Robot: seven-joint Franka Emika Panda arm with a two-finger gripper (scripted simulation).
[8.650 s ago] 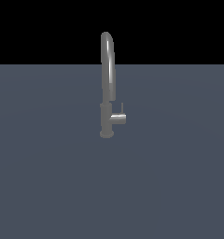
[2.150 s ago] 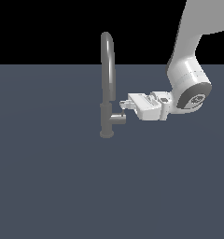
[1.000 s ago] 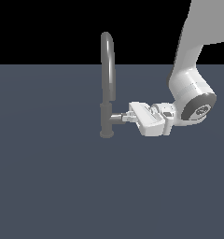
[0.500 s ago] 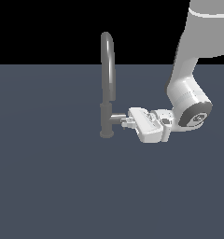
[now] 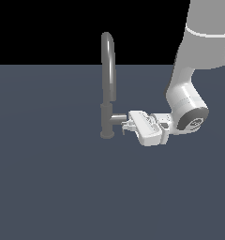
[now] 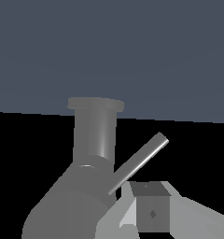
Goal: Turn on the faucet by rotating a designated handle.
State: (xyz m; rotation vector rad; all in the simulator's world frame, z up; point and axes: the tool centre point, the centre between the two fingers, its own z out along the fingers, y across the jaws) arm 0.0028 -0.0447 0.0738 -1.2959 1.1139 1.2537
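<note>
Faucet: the faucet [image 5: 107, 84] is a slim grey metal tap, upright on the dark grey floor [image 5: 53, 187], with a high arched gooseneck spout, a cylindrical body and a small round base. In the exterior view it stands a little to that view's left of centre.

Handle: the handle [image 5: 118, 118] is a short grey stub that sticks out sideways from the lower part of the faucet body, toward the exterior view's right, just above the base. In the wrist view the stub [image 6: 72, 205] fills the near foreground, and a thin lever [image 6: 139, 161] runs out from it at a slant.

Arm: the white Panda arm [image 5: 189, 89] comes down from the exterior view's upper right, and its wrist turns to lie roughly level, pointing at the faucet.

Gripper: the gripper [image 5: 128, 126] sits right at the free end of the handle. One light grey fingertip [image 6: 151, 212] shows in the wrist view just beside the lever's lower end; contact cannot be confirmed.

Claw state: I cannot tell whether the fingers are spread or pressed together, since only one fingertip shows clearly.
</note>
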